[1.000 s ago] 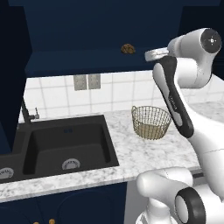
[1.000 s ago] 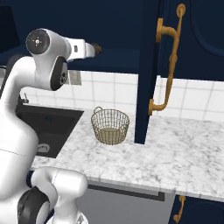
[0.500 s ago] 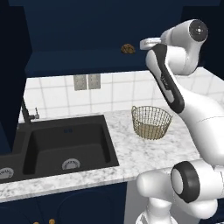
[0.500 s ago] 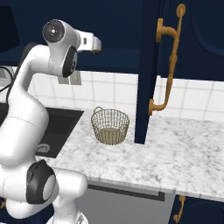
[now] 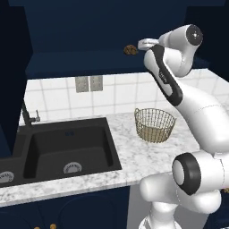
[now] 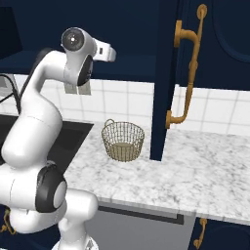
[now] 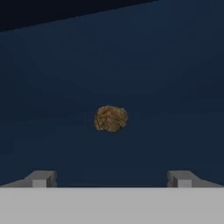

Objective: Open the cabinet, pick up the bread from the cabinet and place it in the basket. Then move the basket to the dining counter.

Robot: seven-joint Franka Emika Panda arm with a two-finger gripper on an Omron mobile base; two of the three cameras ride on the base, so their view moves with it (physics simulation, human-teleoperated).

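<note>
The cabinet (image 5: pixel 89 31) stands open, its dark navy door (image 6: pixel 166 83) with a brass handle (image 6: pixel 189 73) swung out on the right. The bread (image 5: pixel 130 49), a small brown lump, lies on the cabinet's bottom shelf. My gripper (image 5: pixel 142 44) is up at shelf height just right of the bread, apart from it. In the hand view the bread (image 7: pixel 111 118) sits centred ahead of the open gripper (image 7: pixel 111 179), with nothing between the fingertips (image 7: pixel 41 178). The tan wire basket (image 5: pixel 154 125) stands empty on the marble counter below. The dining counter is out of view.
A black sink (image 5: pixel 67 147) with a dark faucet (image 5: pixel 27 117) fills the left of the marble counter (image 6: pixel 205 166). A white tiled wall with an outlet plate (image 5: pixel 88 83) runs behind. The open door hangs over the counter right of the basket (image 6: pixel 123 140).
The arm has lifted and swung the hand left toward the bread on the shelf. The jaws stayed open; bread and basket have not moved.
</note>
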